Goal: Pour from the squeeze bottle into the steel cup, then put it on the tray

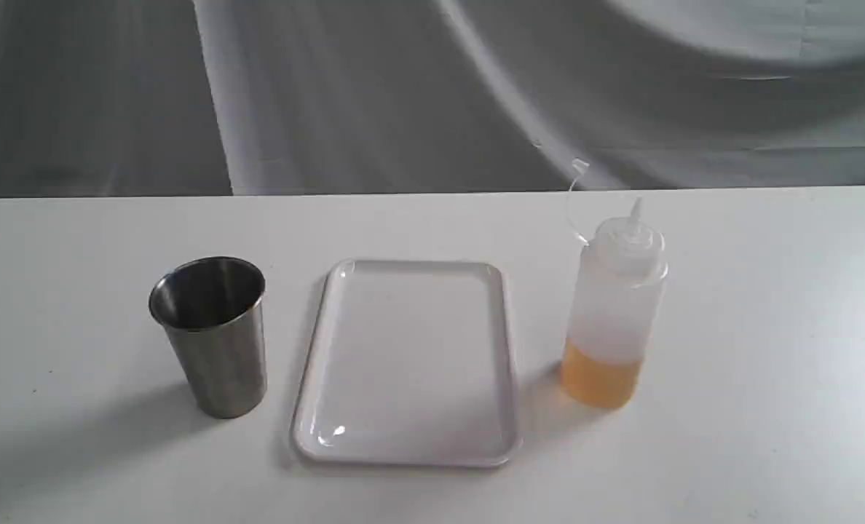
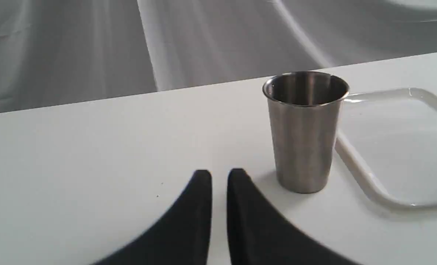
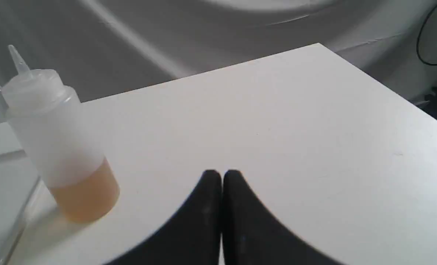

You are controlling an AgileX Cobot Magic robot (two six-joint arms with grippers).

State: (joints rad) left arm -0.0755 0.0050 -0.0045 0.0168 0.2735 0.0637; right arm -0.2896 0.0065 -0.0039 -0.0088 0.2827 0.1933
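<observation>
Two empty tools, left tool and right tool, nearly closed — upright squeeze bottle ahead of right tool, toward tray; right arm nearer.

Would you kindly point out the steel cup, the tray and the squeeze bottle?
steel cup [image 1: 218, 349], exterior view, outer wall.
tray [image 1: 407, 364], exterior view, bare floor.
squeeze bottle [image 1: 614, 306], exterior view, translucent body.

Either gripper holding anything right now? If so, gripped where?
Nothing held. The left gripper and right gripper are both closed on air; the squeeze bottle and steel cup stand free on the table.
</observation>
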